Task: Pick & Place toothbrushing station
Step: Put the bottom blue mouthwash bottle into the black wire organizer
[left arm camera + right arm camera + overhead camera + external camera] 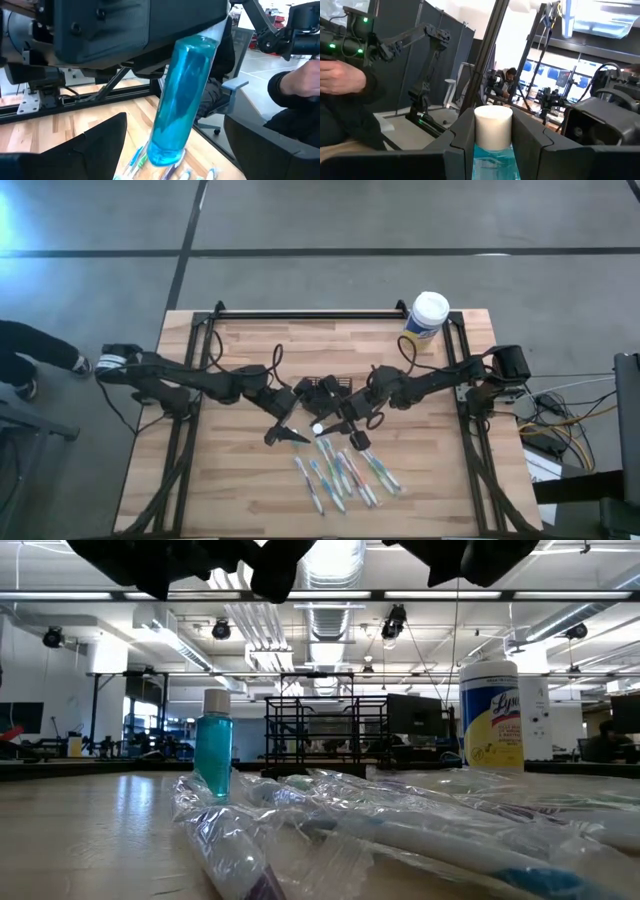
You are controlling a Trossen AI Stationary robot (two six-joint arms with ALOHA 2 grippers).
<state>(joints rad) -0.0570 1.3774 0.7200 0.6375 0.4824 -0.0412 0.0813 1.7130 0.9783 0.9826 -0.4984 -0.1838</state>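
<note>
A clear blue bottle (213,755) with a white cap (317,428) stands upright at the table's middle, just behind several wrapped toothbrushes (345,475). My right gripper (335,425) reaches in from the right and is shut on another such bottle. My left gripper (290,436) comes from the left and is open. In the left wrist view its fingers (100,145) stand on either side of the bottle's lower body (177,110) without touching it. The black wire-mesh holder (325,387) sits on the table just behind both grippers. My right gripper pinches the bottle's white cap (493,127) between its two fingers (465,137), one on each side. The fingers come in about level from the table's right. The bottle stays upright below the hold. Its base is in plain view, but whether it stands on the table cannot be told.
A white-lidded, yellow-labelled canister (428,315) stands at the far right corner. The wrapped toothbrushes also fill the foreground of the low view (400,820). Bare wood lies at the near left. A person's hand (300,85) holding a controller shows beyond the table.
</note>
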